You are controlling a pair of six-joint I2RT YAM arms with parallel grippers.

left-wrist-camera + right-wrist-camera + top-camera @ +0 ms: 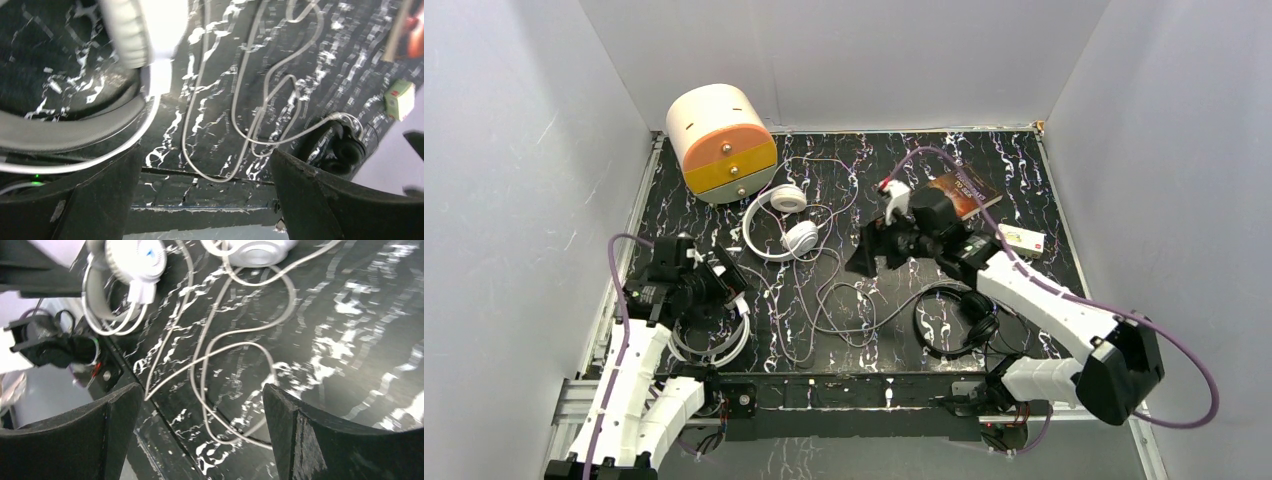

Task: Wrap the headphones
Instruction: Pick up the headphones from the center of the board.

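White over-ear headphones [75,132] just beneath left end effector [205,152]

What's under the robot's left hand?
White headphones lie below the open left gripper. Their band and one ear cup show. The gripper covers the rest from above, so the second cup cannot be seen.

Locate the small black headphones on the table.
In the top view, the small black headphones lie near the front edge of the table, right of centre, just left of the right arm's white forearm.
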